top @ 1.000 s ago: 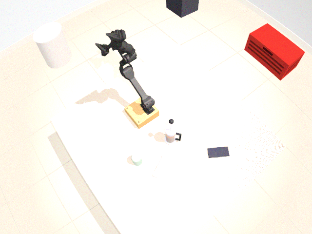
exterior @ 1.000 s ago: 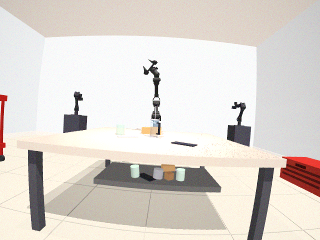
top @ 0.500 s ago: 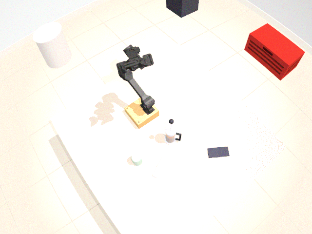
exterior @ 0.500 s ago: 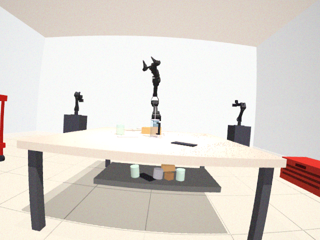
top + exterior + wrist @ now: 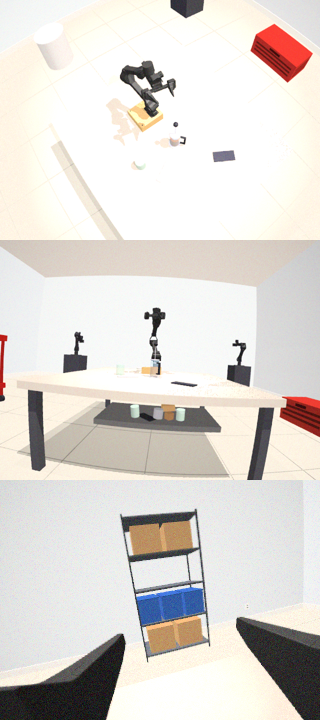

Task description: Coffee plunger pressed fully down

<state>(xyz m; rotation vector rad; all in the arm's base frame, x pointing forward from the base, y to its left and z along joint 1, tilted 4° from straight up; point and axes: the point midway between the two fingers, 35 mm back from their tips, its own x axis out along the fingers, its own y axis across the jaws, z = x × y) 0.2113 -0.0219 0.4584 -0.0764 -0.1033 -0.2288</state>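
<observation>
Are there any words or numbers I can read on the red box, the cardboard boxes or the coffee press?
No text can be read anywhere in these pictures.
Red box: a small dark plate on its front, too blurred to read.
Cardboard boxes on the shelf: plain, no writing shows.
Blue bins: plain.
Coffee press: no label shows.
Dark flat pad on the table: blank.

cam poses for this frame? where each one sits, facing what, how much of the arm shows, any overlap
Top: high overhead, angled down at the table; whole arm, open gripper, coffee press.
Exterior: low, just above tabletop level past the table's edge, facing the arm head-on.
Wrist: behind the fingers, facing a shelf rack; no press.
Shared: top and exterior both show press, green cup, dark pad.
</observation>
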